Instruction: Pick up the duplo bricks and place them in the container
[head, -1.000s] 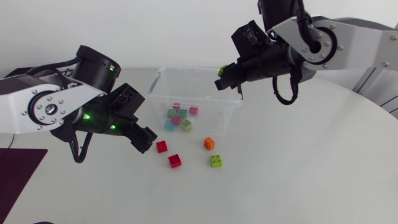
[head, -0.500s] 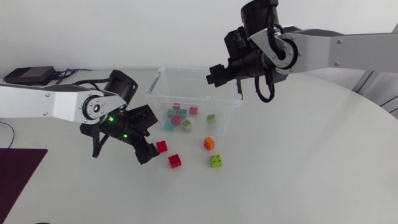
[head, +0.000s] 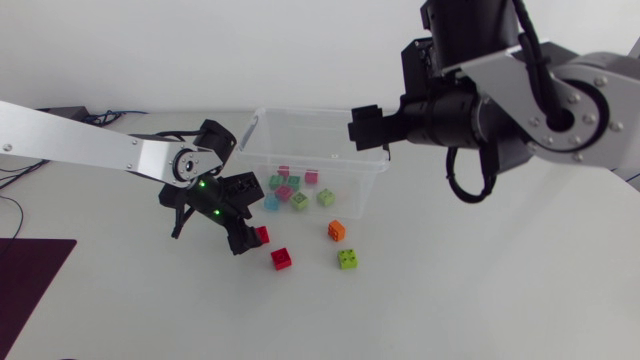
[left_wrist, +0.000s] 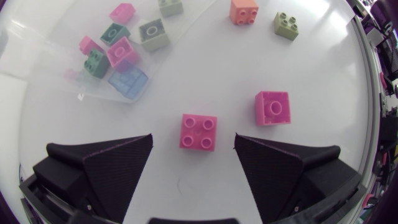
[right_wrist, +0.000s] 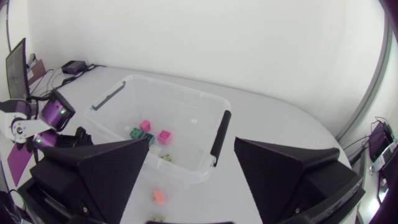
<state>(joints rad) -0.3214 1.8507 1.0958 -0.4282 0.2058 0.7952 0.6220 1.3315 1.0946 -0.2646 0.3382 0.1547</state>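
Container (head: 316, 140) clear glossy plastic; bricks (left_wrist: 199, 132) smooth plastic; tool (left_wrist: 193, 163) matt.

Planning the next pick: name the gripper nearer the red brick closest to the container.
Left. Left gripper is right at the red brick; right gripper hangs above the container.

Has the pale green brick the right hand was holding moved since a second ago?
Yes. The pale green plastic duplo brick dropped from the right hand into the clear plastic container.
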